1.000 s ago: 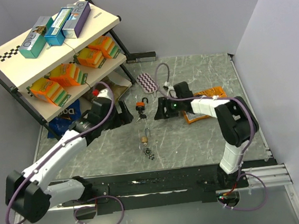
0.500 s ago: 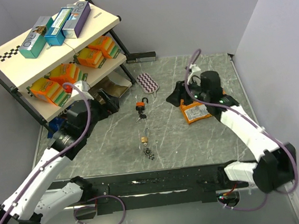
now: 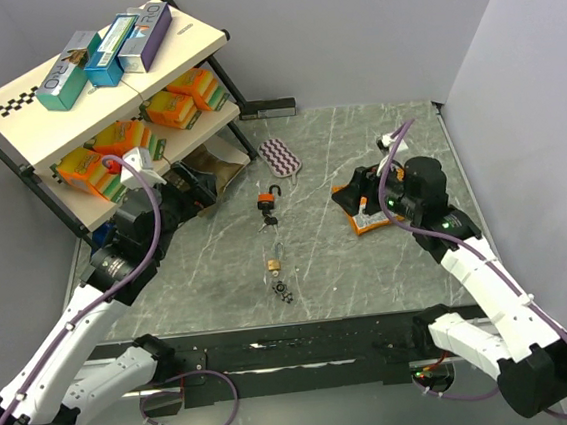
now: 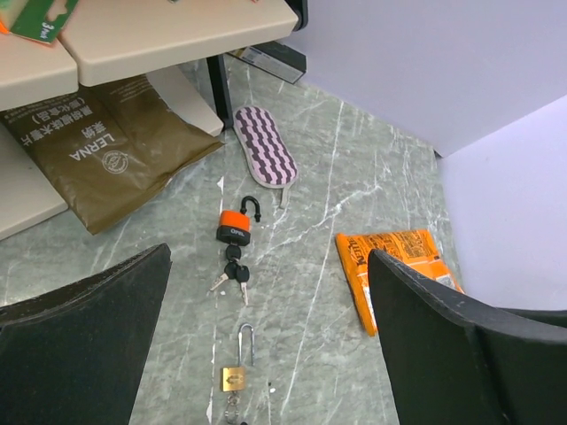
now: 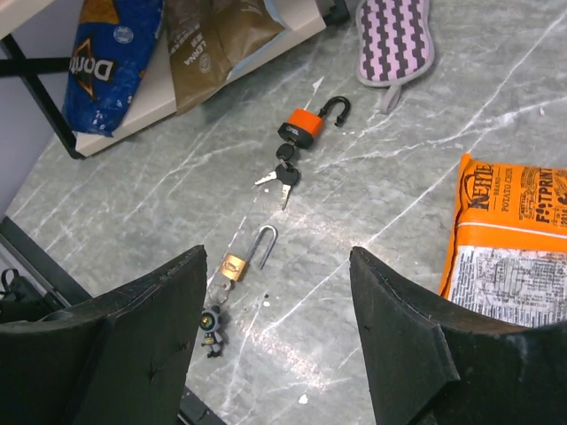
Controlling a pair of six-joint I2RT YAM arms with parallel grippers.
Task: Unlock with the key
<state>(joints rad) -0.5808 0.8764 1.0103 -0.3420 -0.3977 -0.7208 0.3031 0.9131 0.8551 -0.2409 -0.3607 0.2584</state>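
Hovering above counter [image 4: 354, 177], left fingers [image 4: 84, 336] and right fingers [image 5: 106, 345] spread wide, empty. Orange padlock [image 4: 234, 227] ahead between them, shackle open, key [image 4: 234, 270] at its base: unlocking probably finished, hence no grip.

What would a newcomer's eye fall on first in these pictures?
Two padlocks lie in the middle of the grey marbled table: an orange padlock with its shackle swung open and keys at its base, and nearer the arms a small brass padlock. To the right lies an orange chip bag, and at the far left stands a shelf carrying bright boxes.
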